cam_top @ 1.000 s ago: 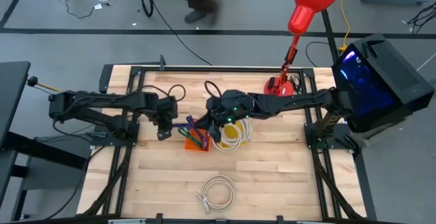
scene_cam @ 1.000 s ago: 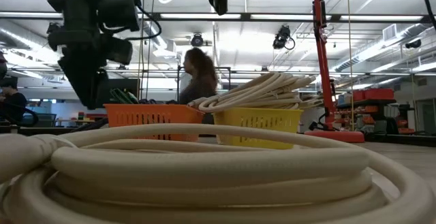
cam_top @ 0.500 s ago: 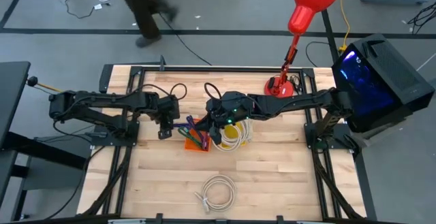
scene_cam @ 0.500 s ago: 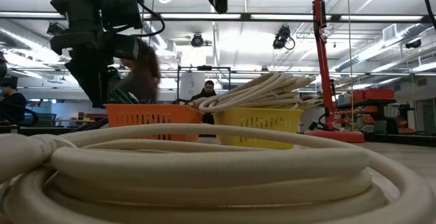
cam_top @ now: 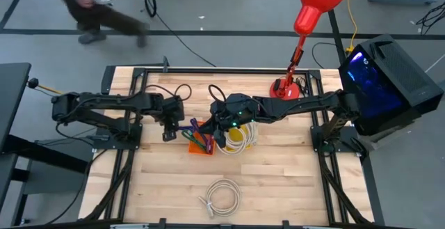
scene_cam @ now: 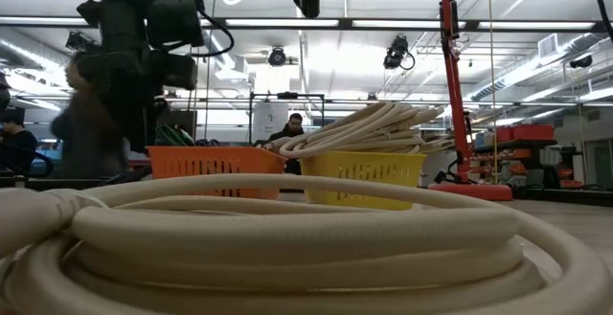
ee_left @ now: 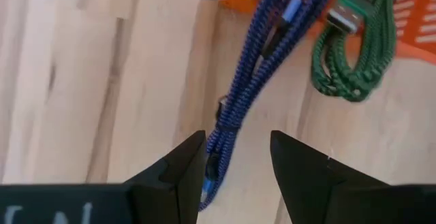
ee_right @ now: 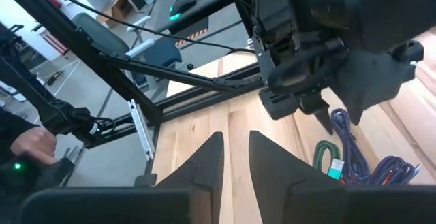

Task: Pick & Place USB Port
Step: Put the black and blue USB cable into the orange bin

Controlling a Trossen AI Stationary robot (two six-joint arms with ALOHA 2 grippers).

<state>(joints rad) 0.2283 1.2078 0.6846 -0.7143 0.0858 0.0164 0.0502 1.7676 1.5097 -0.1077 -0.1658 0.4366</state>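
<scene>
The person (cam_top: 90, 10) beyond the table's far edge is on the move in the high view, from near the middle of the floor a second ago, leftward, now at the far left corner; in the low view that blurred figure (scene_cam: 86, 133) has crossed from beside the yellow basket (scene_cam: 364, 179) to behind the left arm (scene_cam: 134, 56); a second person (scene_cam: 294, 128) now shows in the gap between the baskets; the left gripper (cam_top: 168, 134) has crept slightly toward the orange basket (cam_top: 200, 144).

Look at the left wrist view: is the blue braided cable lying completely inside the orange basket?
No. The blue braided cable trails out of the orange basket onto the bare wooden table.
</scene>
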